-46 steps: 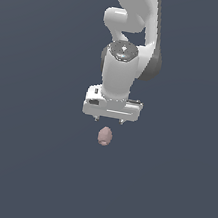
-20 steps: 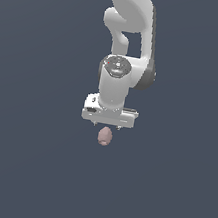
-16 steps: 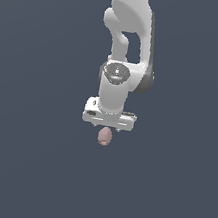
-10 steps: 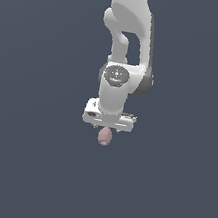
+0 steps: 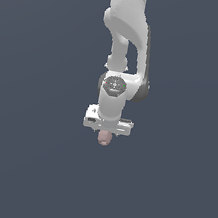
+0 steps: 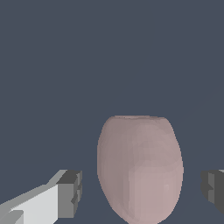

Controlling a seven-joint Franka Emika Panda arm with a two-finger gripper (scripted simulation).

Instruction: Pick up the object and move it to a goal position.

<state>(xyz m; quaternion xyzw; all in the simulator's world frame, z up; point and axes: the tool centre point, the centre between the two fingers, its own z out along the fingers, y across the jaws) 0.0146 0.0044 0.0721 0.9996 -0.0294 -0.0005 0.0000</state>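
Hand [image 5: 106, 132] is hanging straight down from the white arm [image 5: 126, 38] and is sitting directly over the object [image 5: 104, 139], whose upper part is tucked up under the hand's crossbar in the exterior view, so only its lower half is showing. That placement is making sense for a grasp from above: the wrist view is showing the pink-beige egg standing between the two dark finger pads [image 6: 70, 193], one on each side, with clear grey gaps separating each pad from the egg's skin. So the fingers are standing apart and are not touching the lump yet; nothing is being gripped at this moment.

By my reading, the fingers are being kept wide so that they straddle the egg with room to spare, since the lump is much narrower than the hand itself. The egg is lying roughly midway between the pads, perhaps a little nearer one of them, which should be letting both pads meet it at about the same time when they close.

The object is resting on the plain dark grey tabletop [image 5: 19, 166], in the middle of the exterior view. No goal marker is showing in either view.

Counting up: one arm, one hand with two fingers, one egg-shaped object.
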